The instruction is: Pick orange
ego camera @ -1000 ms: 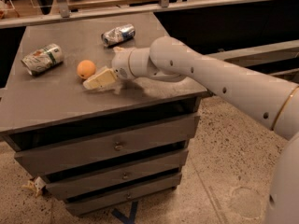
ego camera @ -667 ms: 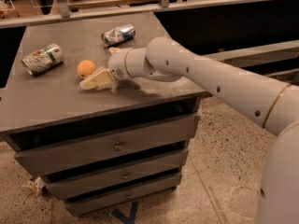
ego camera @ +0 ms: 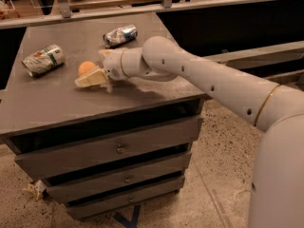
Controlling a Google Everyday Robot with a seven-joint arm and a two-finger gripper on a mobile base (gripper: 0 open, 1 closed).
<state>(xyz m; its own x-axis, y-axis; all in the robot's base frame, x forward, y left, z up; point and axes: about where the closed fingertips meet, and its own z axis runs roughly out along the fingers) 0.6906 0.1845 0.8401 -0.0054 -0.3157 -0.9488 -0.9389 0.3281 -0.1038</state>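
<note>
Gripper point(ego camera: 91, 69) hung open over the drawer cabinet point(ego camera: 57, 109); orange point(ego camera: 86, 67) sat btwn its fingers point(ego camera: 90, 80), twd the left tips.

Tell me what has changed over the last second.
The gripper has edged left along the cabinet top, so its open fingers now reach alongside the orange. Nothing has been gripped or lifted yet. The orange, the green can and the blue can lie where they were.
</note>
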